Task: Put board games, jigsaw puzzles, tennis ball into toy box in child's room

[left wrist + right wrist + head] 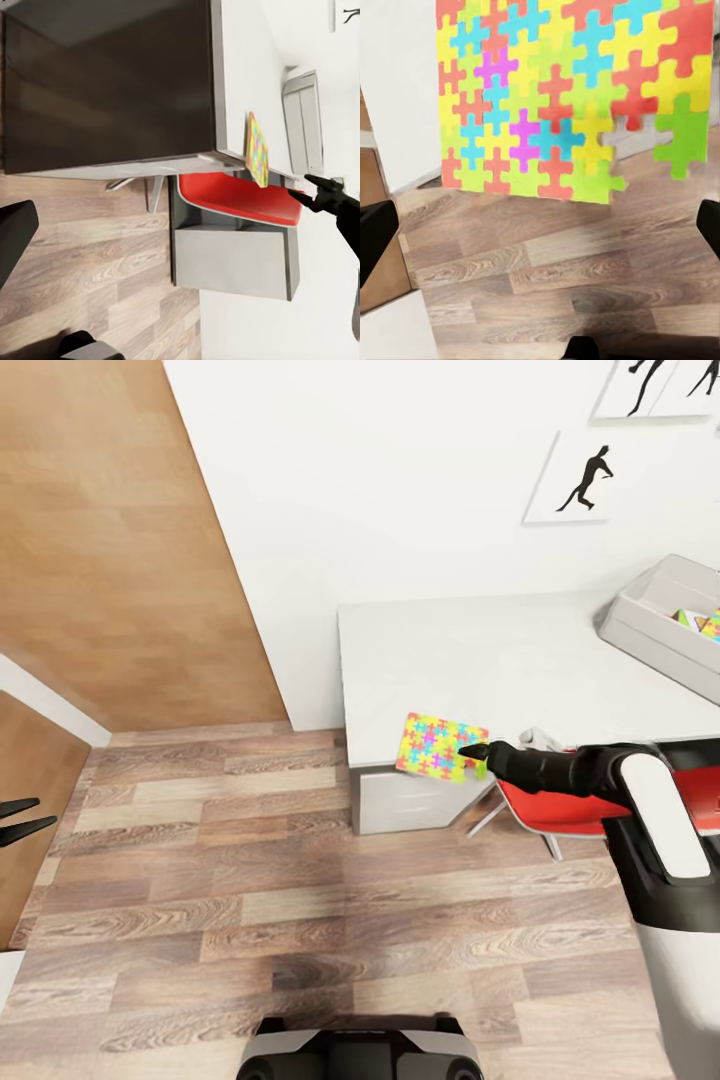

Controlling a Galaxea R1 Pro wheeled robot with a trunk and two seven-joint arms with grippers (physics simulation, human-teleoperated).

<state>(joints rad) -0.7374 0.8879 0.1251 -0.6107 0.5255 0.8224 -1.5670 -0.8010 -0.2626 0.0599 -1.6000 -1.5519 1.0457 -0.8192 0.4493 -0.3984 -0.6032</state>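
A jigsaw puzzle (438, 747) of yellow, pink, green and blue pieces stands tilted at the front left corner of the pale grey table (480, 655), partly past the edge. My right gripper (474, 753) is right at its near edge. In the right wrist view the puzzle (570, 97) faces the camera and the fingers (375, 240) sit far apart, open, with nothing between them. From the left wrist view the puzzle (257, 150) is nearly edge-on, just off the right gripper (301, 187). The grey toy box (650, 622) sits at the table's right end with multicoloured flat pieces (700, 623) inside. My left gripper (22, 817) hangs open at the far left.
A red chair (560, 807) is tucked under the table below my right arm. Drawers (410, 800) close off the table's left end. Wood-plank floor (300, 880) spreads in front. A white wall with black silhouette prints (585, 478) backs the table.
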